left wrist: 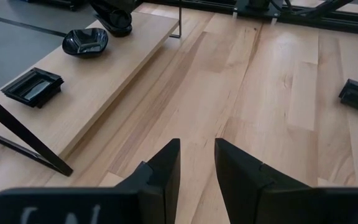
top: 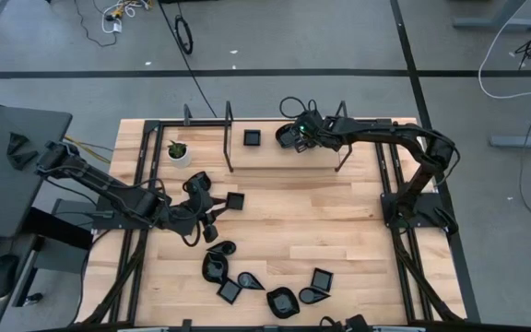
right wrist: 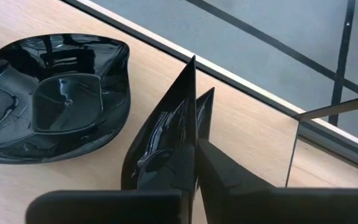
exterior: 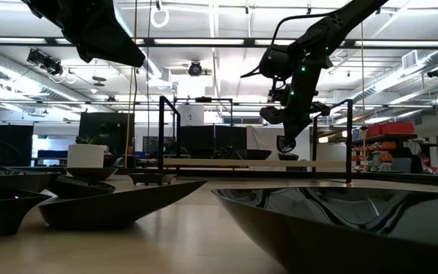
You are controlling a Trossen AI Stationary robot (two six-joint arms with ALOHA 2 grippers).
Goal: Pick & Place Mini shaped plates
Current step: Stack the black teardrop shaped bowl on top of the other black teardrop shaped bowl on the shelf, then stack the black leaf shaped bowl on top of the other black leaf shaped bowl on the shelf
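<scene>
The right gripper (top: 295,136) hangs over the raised wooden shelf (top: 275,148) at the far edge of the table, its fingers (right wrist: 229,180) pinched close together on the rim of a glossy black teardrop plate (right wrist: 163,143), which stands on edge between them (its pointed tip sticking up past the fingertips). Just beside that held plate, a rounded black plate (right wrist: 51,99) lies flat on the shelf, close to the jaws but not between them. A square plate (top: 252,137) sits farther along the same shelf, toward the small white pot with a green plant (top: 179,152).

The left gripper (top: 212,219) hovers above the bare wood near the middle of the table, its fingers (left wrist: 160,177) parted by a narrow gap and holding nothing. A square plate (top: 235,200) lies just beside it on the table. The left wrist view looks across the boards to the shelf, where the rounded plate (left wrist: 85,42) and the square one (left wrist: 33,87) rest apart.

The remaining mini shaped plates are clustered near the table's front edge (top: 265,288), square, teardrop and rounded ones lying close together.

The table (top: 339,240) is pale butcher-block wood with black frame rails along its sides. Around it is grey floor with dark lines and loose cables. The low view shows a large open room beyond, with ceiling lights, ducts and shelving.
</scene>
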